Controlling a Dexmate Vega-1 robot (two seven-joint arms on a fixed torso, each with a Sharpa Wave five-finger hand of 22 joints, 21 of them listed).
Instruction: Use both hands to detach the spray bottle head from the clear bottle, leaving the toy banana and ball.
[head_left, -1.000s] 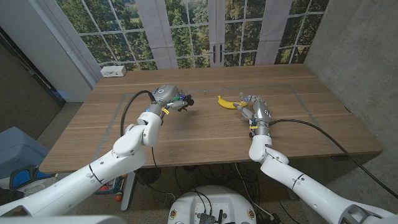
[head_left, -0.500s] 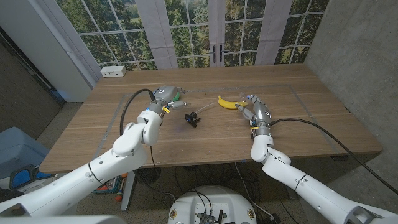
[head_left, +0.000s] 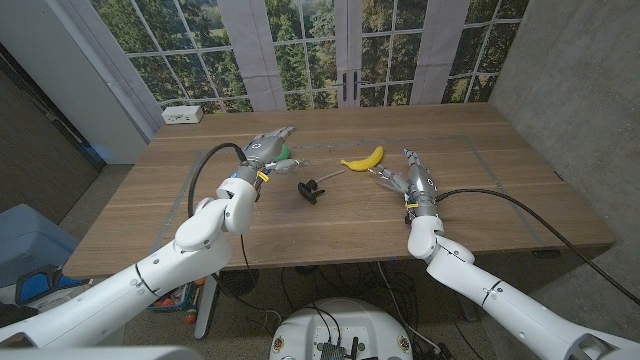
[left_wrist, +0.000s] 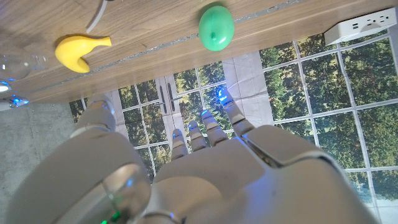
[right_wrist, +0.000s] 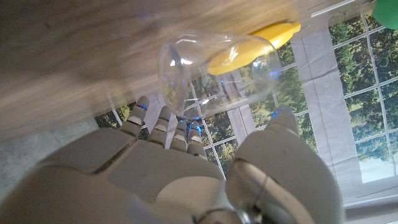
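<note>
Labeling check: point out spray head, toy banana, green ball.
spray head (head_left: 311, 189), head view, black body lying on the table.
toy banana (head_left: 362, 158), head view, middle of the yellow curve.
green ball (left_wrist: 216, 27), left wrist view, centre of the ball.

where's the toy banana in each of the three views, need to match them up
Head view: the toy banana lies on the table past the middle, between the two hands.
Left wrist view: the banana lies on the wood, apart from the green ball.
Right wrist view: the banana shows partly through the clear bottle, beyond the fingers.
Shared landmark: the green ball, beside the left hand in the head view.
</note>
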